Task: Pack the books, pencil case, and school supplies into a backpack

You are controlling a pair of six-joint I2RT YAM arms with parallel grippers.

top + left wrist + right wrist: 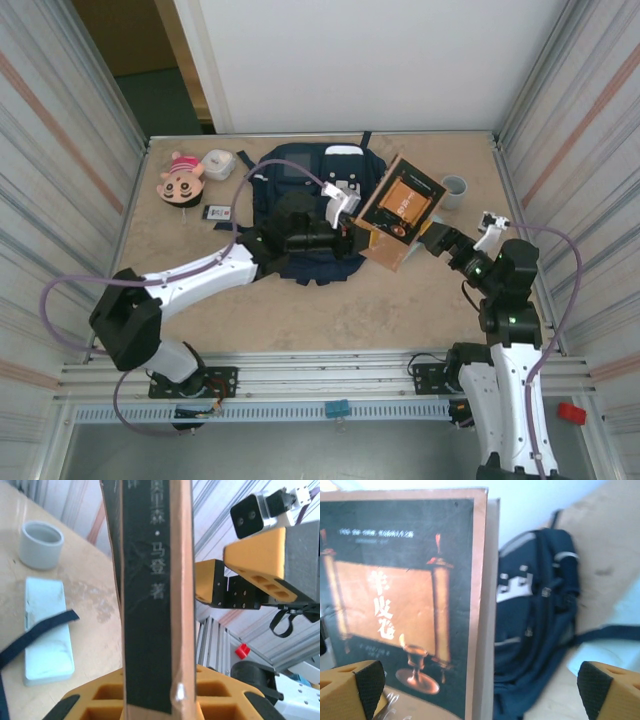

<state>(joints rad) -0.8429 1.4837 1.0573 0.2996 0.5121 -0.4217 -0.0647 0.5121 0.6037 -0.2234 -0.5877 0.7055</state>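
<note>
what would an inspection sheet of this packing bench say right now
surface: beige tabletop, no spills seen
job's things: brown-covered book held tilted beside the navy fabric backpack; pale square pad and small dark packet lie left of it
clutter: pink doll head, grey round cup
grippers: left gripper shut on the book at its spine; right gripper open beside the book
cables: purple cables loop off both arms
surroundings: corrugated metal walls, white back panel

My left claw (350,234) pinches the brown book (402,205) at the right edge of the navy backpack (298,190), my right claw (433,240) spread just beside the book.
</note>
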